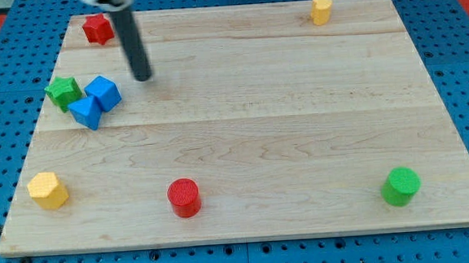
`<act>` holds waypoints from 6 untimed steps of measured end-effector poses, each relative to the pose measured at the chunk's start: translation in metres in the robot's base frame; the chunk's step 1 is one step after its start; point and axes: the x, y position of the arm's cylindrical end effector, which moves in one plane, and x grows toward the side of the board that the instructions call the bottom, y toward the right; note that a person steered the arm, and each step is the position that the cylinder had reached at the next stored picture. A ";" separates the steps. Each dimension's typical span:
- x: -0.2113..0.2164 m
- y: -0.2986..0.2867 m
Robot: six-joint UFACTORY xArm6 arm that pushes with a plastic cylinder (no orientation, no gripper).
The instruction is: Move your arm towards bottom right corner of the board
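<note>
My tip [143,77] is the lower end of a straight dark rod that comes down from the view's top, a little tilted. It stands on the far left part of the wooden board [298,103]. The arm carries no pincer, only this rod, so there is nothing spread or pressed together to report.

The tip touches no block. Just to its left and slightly nearer is the blue cube [102,92], close but apart from the tip. Against the cube, on its near-left side, lies a blue block [86,112] that looks like a wedge, and to the left of these two sits the green star-shaped block [64,90], touching or almost touching them; I cannot tell which. Far left, behind the tip, is the red block [97,29], close to the far edge of the board; its shape I cannot make out well.

At the far edge, to the right, stands the yellow block [320,9]. Along the near edge there are three: the yellow hexagon-like block [48,190] near the left corner, the red cylinder [184,197] left of the middle, and the green cylinder [401,186] close to the near right corner.

Between the tip and the near right corner the board is bare wood, with only the green cylinder standing just before that corner. Around the board is a blue perforated surface [458,44].
</note>
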 end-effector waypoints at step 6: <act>0.228 0.333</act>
